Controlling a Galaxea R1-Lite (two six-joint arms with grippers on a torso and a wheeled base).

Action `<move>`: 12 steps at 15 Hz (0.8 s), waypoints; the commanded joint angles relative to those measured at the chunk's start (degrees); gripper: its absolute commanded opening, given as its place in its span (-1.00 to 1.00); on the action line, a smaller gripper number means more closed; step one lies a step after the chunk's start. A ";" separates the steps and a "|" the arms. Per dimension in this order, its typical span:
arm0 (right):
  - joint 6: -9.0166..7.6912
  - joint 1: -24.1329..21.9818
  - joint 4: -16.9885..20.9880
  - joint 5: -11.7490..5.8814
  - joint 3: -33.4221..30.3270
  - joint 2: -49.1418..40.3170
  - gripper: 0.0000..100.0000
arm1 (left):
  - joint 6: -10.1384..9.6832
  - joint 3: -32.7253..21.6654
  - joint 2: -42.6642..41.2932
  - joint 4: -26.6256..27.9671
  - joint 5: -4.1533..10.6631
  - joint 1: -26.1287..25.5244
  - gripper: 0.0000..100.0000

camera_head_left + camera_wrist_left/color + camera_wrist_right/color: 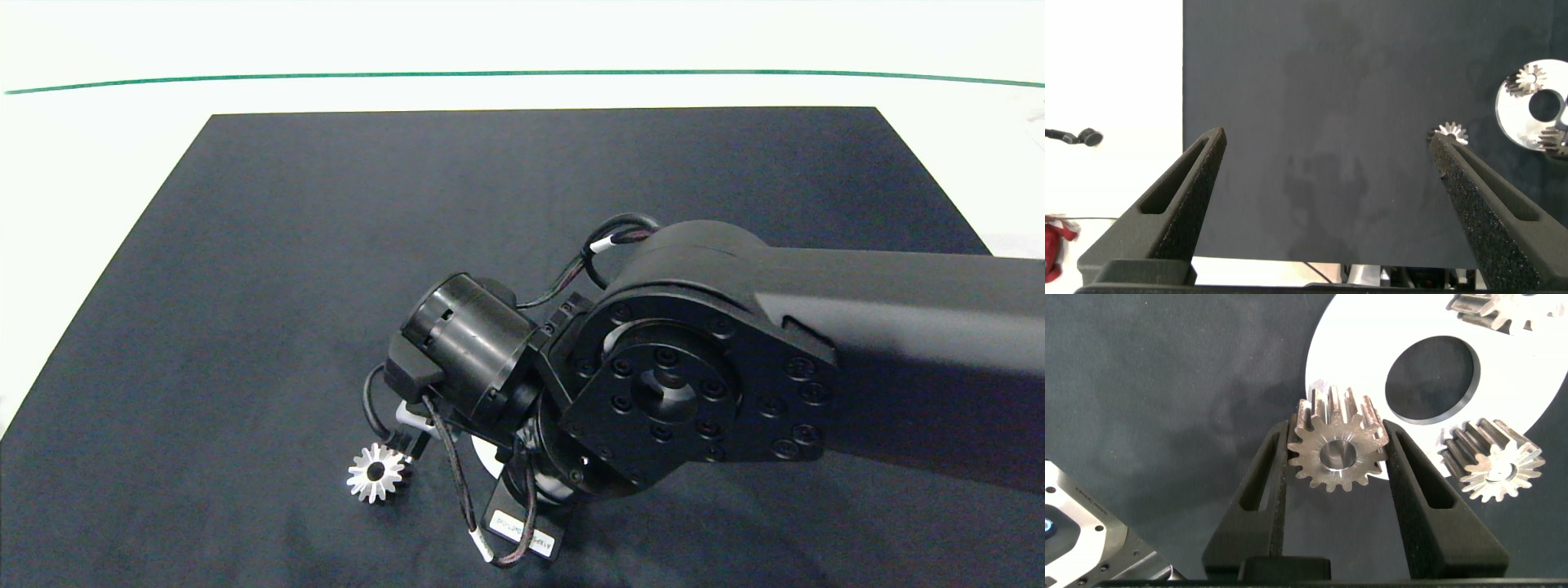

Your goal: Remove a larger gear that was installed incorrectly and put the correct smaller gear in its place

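The right gripper (1337,453) pinches a smaller gear (1337,451) between both fingers, just above the white ring plate (1372,343), apparently ready for installing. The larger gear (376,472) lies discarded on the dark mat (326,245) nearby. The left gripper (1327,143) hangs spread, well apart.

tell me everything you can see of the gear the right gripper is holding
The smaller gear is silver metal with short blunt teeth, a flat face and a round centre hole. It is clamped between the right gripper fingers, its face turned toward the wrist camera. It hangs over the edge of the white round plate, above the dark mat. Whether it touches the plate cannot be told.
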 commanded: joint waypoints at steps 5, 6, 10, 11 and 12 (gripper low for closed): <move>-0.33 0.01 0.10 -0.13 0.01 0.67 -0.38 | -0.01 -0.02 0.01 0.35 0.16 -0.01 1.00; -0.33 0.10 0.10 -0.13 0.01 0.67 -0.38 | -0.01 -0.02 0.01 0.35 0.16 -0.01 1.00; -0.42 0.10 0.10 -0.13 0.01 0.67 -0.38 | -0.01 0.07 0.01 0.35 0.16 -0.01 1.00; -0.42 0.10 0.10 -0.13 0.01 0.67 -0.38 | -0.01 0.07 0.09 0.35 0.16 -0.01 1.00; -0.42 0.10 0.10 -0.13 0.01 0.58 -0.38 | -0.01 -0.02 0.01 0.35 0.16 -0.01 1.00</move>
